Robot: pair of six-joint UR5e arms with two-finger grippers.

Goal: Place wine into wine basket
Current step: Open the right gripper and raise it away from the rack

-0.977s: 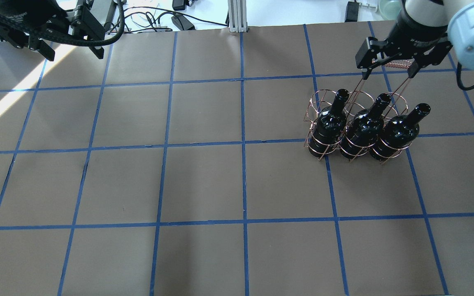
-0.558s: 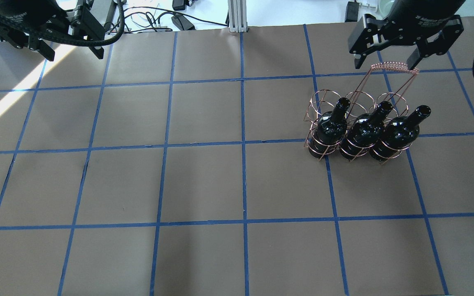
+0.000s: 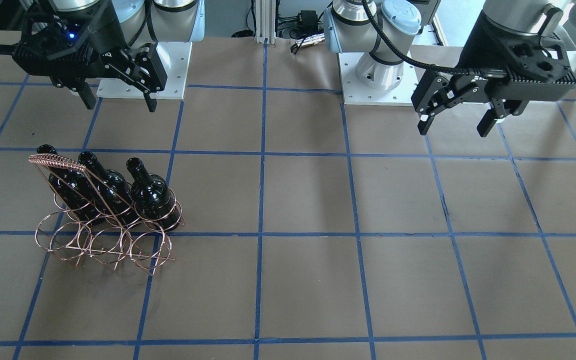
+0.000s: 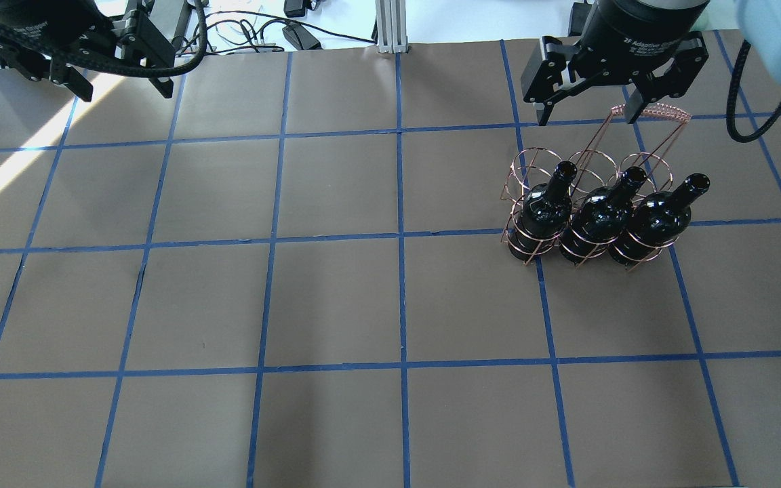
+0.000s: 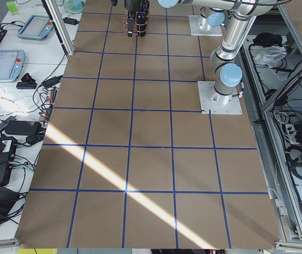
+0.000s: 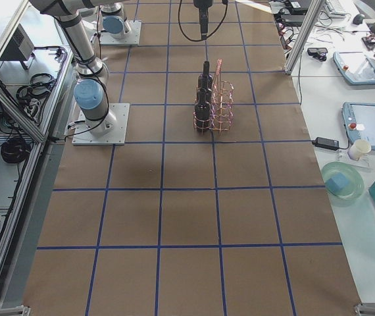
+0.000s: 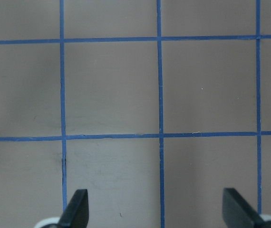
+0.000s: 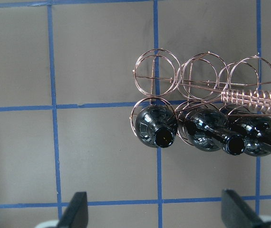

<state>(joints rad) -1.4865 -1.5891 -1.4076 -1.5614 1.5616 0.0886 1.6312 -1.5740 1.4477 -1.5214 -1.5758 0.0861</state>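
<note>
Surface (image 4: pixel 336 298): brown paper-covered tabletop, divided into squares by blue tape lines (image 4: pixel 401 237).
Standing on it: copper wire wine basket (image 3: pixel 93 241), upright, on the robot's right side, over a tape crossing.
Basket load: three dark wine bottles (image 4: pixel 597 213), in the row nearer the robot.
Mounted on it: two white arm base plates (image 3: pixel 375 94).

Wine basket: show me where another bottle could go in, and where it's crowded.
The wine basket has three empty rings in the row away from the robot. The near row is full: three wine bottles. The open right gripper crowds the top of the handle.
</note>
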